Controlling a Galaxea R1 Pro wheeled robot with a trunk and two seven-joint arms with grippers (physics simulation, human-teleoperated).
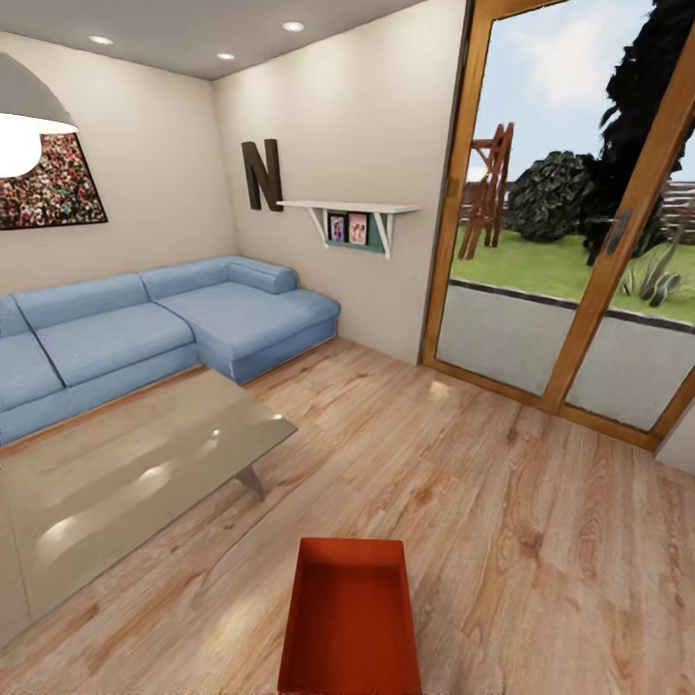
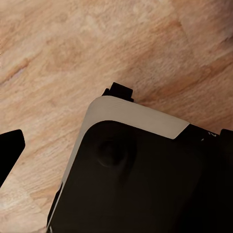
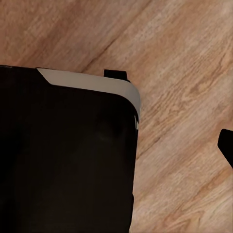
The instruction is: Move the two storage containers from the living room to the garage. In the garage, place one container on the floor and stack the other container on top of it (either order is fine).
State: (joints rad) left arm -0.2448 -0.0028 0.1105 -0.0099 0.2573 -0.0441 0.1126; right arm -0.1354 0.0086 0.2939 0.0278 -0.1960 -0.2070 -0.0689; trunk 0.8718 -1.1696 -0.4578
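I see a red-orange storage container [image 1: 350, 618] | light wood-plank flooring [image 1: 502, 502], grainy | blue sofa [image 1: 145, 328] | cream walls [image 1: 367, 116] | dark letter N [image 1: 262, 174] | my base [image 2: 141, 179] black, pale-edged

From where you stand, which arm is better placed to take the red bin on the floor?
Neither clearly: the red bin lies centred just ahead on the wood floor, open side up. Both wrist views look down beside the robot's base, so both arms seem equally far.

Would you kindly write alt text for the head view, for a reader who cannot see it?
An open-top red-orange storage container sits on the light wood-plank floor in the near foreground. Left of it is a glass-topped coffee table, with a blue sectional sofa behind and wood-framed glass doors at right.
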